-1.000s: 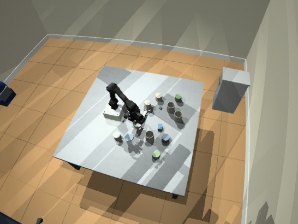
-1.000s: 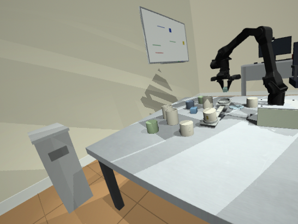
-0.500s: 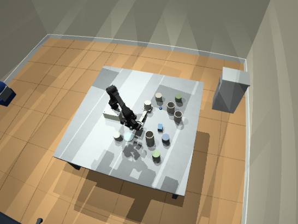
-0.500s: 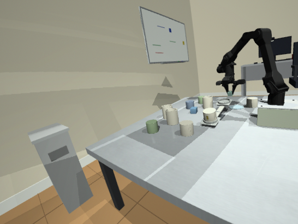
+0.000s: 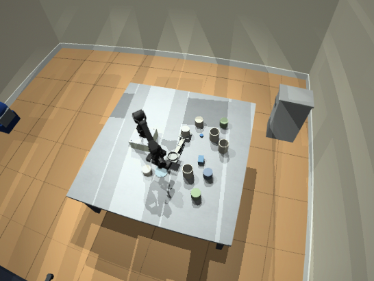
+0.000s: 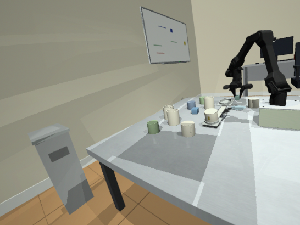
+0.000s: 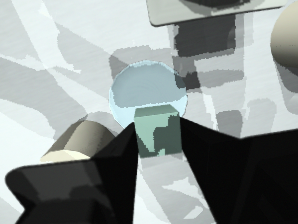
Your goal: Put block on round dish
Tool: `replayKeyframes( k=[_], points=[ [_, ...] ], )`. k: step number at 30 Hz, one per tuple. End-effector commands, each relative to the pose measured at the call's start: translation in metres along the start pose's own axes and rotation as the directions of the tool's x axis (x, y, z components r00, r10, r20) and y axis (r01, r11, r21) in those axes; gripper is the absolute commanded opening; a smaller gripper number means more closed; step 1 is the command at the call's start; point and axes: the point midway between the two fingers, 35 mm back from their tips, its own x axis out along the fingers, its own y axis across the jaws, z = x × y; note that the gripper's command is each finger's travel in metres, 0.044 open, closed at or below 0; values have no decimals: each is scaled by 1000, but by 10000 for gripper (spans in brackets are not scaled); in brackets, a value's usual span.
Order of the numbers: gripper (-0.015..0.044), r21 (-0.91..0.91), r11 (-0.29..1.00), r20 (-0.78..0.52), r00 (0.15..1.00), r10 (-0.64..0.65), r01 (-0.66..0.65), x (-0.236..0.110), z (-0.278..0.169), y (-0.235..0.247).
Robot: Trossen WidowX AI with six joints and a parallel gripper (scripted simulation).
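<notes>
The tool [image 7: 157, 137] gripped the green block [image 7: 158, 129] just above the near edge of the round dish [image 7: 145, 87]; lowering it, releasing and moving the arm clear remained

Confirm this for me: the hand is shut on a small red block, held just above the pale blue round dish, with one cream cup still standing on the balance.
Wrong in one respect: the small block is pale green, not red, as the wrist view shows. The rest stands: the hand is shut on it just above the pale blue round dish, and one cream cup still stands on the balance.
</notes>
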Motion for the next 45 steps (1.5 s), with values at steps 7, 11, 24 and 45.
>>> replayKeyframes(
  k=[7,11,24,45],
  points=[
    [0,-6,1000,-8,1000,-3,3,27,-5,2],
    [0,-6,1000,-8,1000,-3,3,43,-5,2],
    [0,-6,1000,-8,1000,-3,3,56,-5,2],
    [394,-3,1000,-1,1000,-2,2,60,-4,2]
  ],
)
